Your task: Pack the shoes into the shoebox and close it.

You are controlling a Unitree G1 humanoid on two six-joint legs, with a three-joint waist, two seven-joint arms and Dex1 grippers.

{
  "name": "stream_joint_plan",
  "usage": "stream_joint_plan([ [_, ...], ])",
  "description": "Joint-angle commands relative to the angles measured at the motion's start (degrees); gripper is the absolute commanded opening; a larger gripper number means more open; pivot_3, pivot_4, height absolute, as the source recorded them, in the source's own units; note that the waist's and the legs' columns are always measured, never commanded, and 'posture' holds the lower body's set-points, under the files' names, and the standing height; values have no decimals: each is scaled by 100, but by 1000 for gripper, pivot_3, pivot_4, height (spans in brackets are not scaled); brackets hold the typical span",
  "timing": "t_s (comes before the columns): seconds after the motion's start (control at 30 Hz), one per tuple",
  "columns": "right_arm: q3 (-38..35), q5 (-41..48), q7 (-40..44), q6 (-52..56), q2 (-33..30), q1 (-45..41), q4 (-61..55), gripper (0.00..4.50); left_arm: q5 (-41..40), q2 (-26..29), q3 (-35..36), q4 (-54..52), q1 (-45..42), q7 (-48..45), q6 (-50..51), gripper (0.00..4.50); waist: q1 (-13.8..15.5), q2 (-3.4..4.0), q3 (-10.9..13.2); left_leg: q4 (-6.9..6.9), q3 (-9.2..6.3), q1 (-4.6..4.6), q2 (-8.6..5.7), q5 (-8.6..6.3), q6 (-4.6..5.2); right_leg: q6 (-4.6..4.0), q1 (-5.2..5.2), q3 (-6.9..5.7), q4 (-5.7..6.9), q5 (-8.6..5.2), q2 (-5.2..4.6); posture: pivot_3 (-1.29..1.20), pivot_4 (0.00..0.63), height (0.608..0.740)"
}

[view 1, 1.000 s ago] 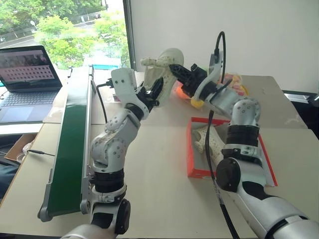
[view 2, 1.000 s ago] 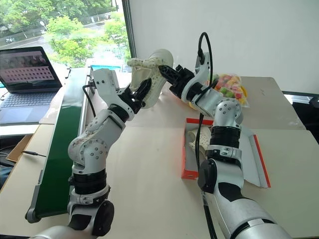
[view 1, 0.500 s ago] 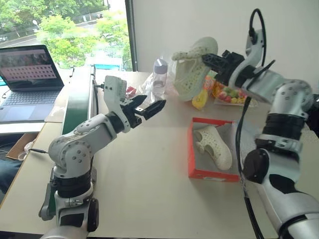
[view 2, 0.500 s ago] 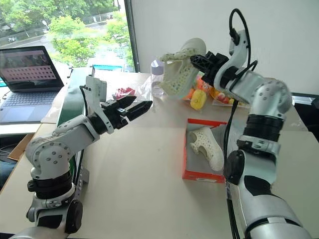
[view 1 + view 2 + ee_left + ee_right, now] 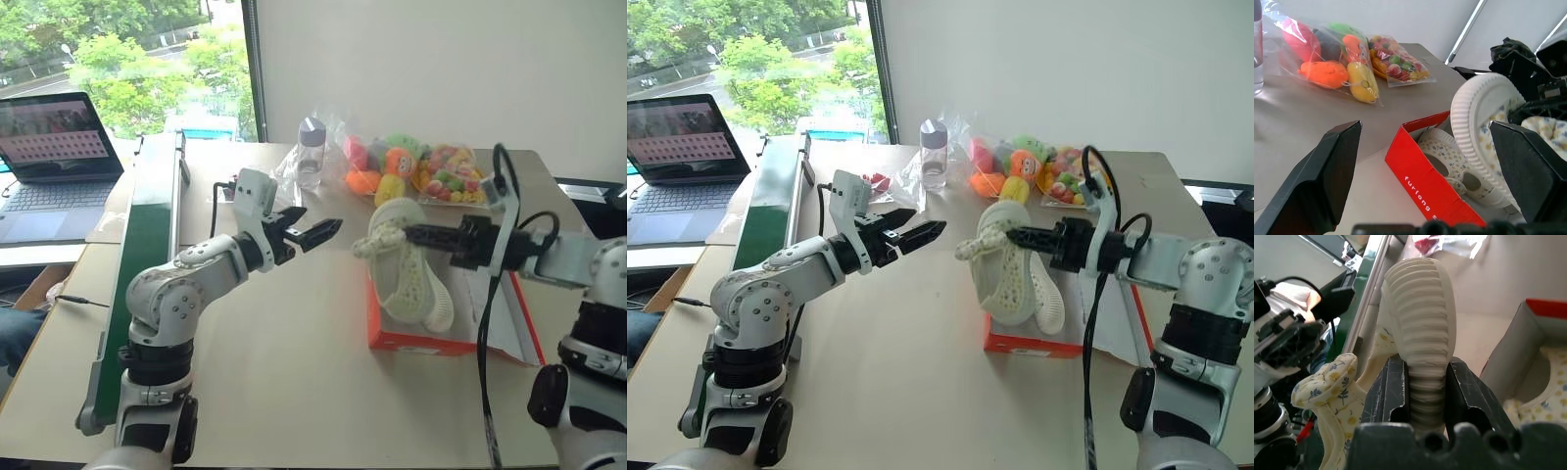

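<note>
My right gripper (image 5: 409, 233) is shut on the ribbed sole of one cream shoe (image 5: 1004, 279), which hangs upright over the left end of the orange-red shoebox (image 5: 416, 343). In the right wrist view the fingers (image 5: 1388, 391) clamp the sole (image 5: 1420, 333). The other shoe (image 5: 1050, 308) lies inside the box, on its side. My left gripper (image 5: 318, 227) is open and empty, level above the table to the left of the held shoe, a short gap away. Its fingers (image 5: 1332, 171) frame the box (image 5: 1422, 178) in the left wrist view.
The box's lid (image 5: 500, 318) lies open flat to the right. At the back stand a bottle (image 5: 312, 152), a clear bag of plush toys (image 5: 387, 166) and a candy bag (image 5: 453, 183). A green conveyor (image 5: 142, 255) and a laptop (image 5: 54, 147) are on the left.
The left gripper let go of the shoe, opened wide and drew back and down. The right gripper carried the shoe down from high over the table to the box.
</note>
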Motion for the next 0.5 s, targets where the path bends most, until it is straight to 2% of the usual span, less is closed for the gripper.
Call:
stream_joint_plan([
  [0.03, 102, -166, 451, -577, -138, 113, 37, 573, 6, 44, 40, -160, -97, -33, -77, 4462, 7, 0, 0, 0, 0, 3, 0, 0, 0, 0, 3, 0, 0, -1, 0, 0, 150, 740],
  [0.5, 949, -1346, 1862, -2108, -385, 338, 1423, 573, -75, 248, 125, -467, 31, 99, 124, 4462, 27, -1, 0, 0, -2, 3, -1, -3, 4, 1, 6, -2, -4, -2, 0, 0, 150, 740],
])
